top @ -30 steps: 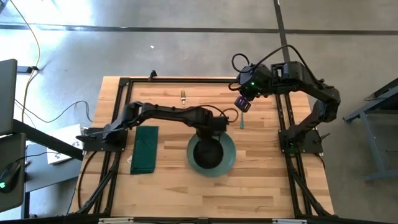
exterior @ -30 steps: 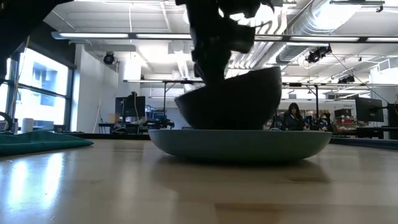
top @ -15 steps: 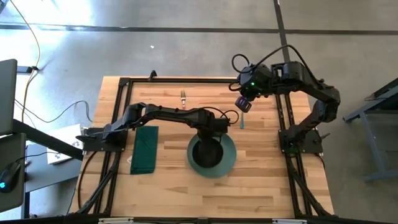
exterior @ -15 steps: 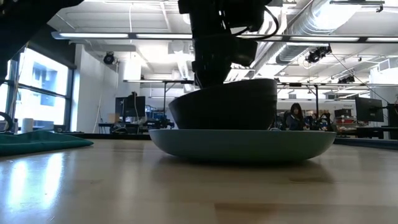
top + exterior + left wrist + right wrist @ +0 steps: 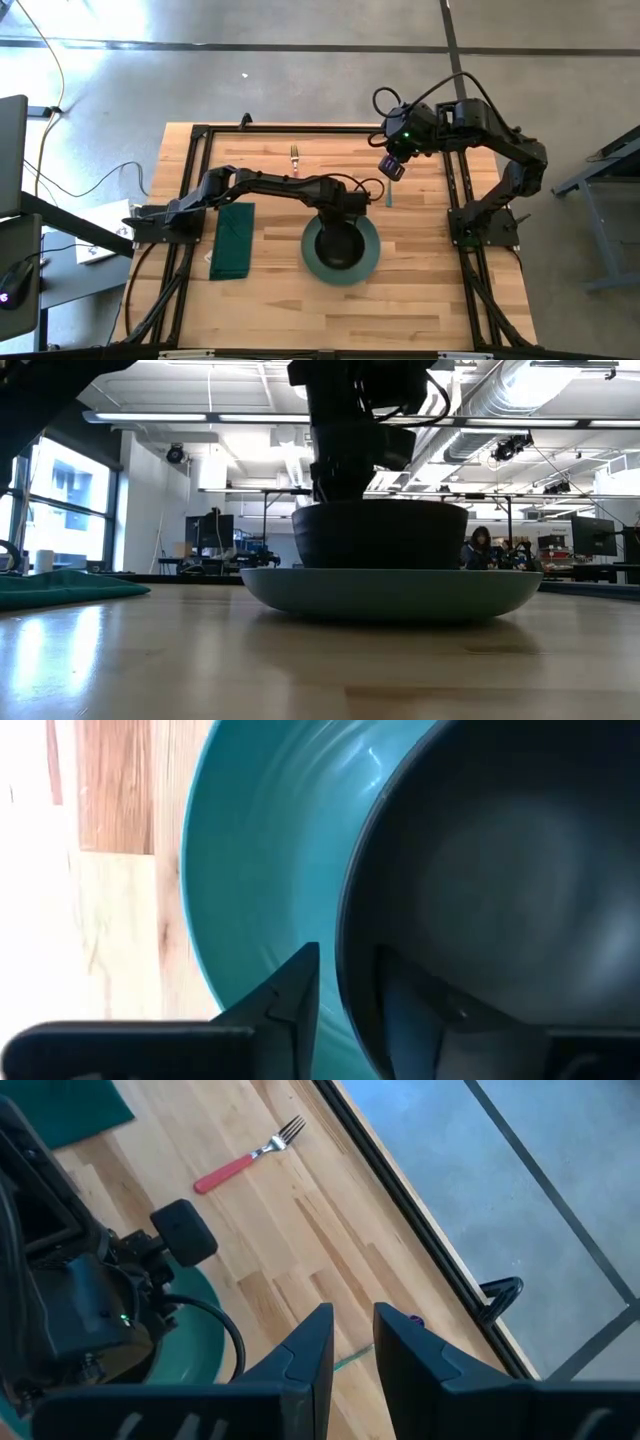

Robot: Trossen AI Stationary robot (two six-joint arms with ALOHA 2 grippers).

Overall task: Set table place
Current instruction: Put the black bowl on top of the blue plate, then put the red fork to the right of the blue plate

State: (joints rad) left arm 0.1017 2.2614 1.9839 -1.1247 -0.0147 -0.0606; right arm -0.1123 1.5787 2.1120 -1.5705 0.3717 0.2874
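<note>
The surface (image 5: pixel 290 300) is a wide rectangle of pale wood planks laid side by side, edged with a thin black metal rail, and it fills the middle of the high view with an arm mounted at each side. No brand, label or writing can be read on anything.

Near the middle of it sits a teal plate (image 5: pixel 372 258) (shallow, with a raised rim), and a dark bowl (image 5: pixel 380 535) stands upright on the plate, level in the low view. The bowl looks empty in the left wrist view.

The left gripper (image 5: pixel 345 995) is at the bowl's rim on the side toward the far edge, its fingers (image 5: pixel 290 995) opening around the rim wall, one outside over the plate and one inside the bowl.

To the left of the plate lies a folded dark green napkin (image 5: pixel 232 240), flat and apart from the plate. A fork (image 5: pixel 250 1155) with a red handle lies near the far edge of the surface.

The right gripper (image 5: pixel 348 1342) hangs above the far right part of the surface, its fingers slightly spread and holding nothing.
</note>
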